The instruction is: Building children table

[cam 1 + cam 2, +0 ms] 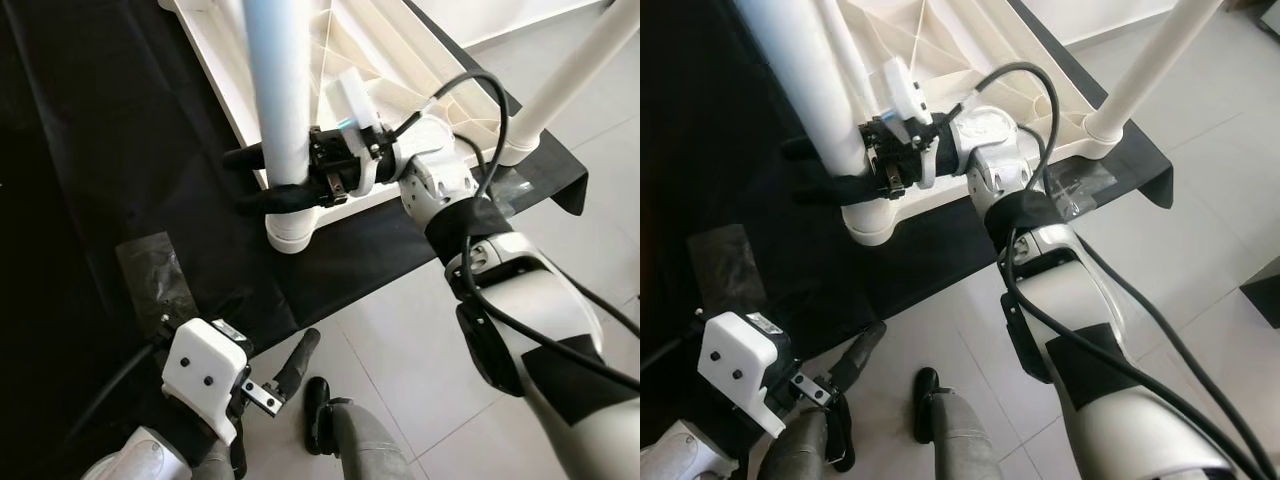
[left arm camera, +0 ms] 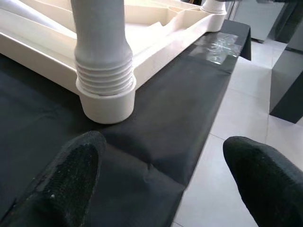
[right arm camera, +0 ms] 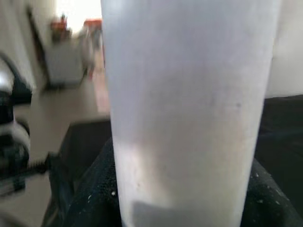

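Observation:
A white children's table (image 1: 228, 62) lies upside down on a black cloth (image 1: 100, 150). One white leg (image 1: 280, 90) stands upright in the near left corner socket (image 1: 292, 230). In the left wrist view its screw threads (image 2: 105, 78) show above the socket (image 2: 106, 101). My right gripper (image 1: 240, 180) is shut on this leg just above the socket, one black finger on either side; the right wrist view has the leg (image 3: 189, 109) between the fingers (image 3: 90, 198). My left gripper (image 1: 310, 378) hangs low over the cloth's front edge, open and empty (image 2: 165, 189).
A second white leg (image 1: 570, 75) stands in the near right corner socket (image 1: 512, 150). Clear tape (image 1: 155, 270) holds the cloth down. Grey floor tiles (image 1: 400, 340) lie in front and to the right. A dark cabinet (image 2: 289, 90) stands beyond the cloth.

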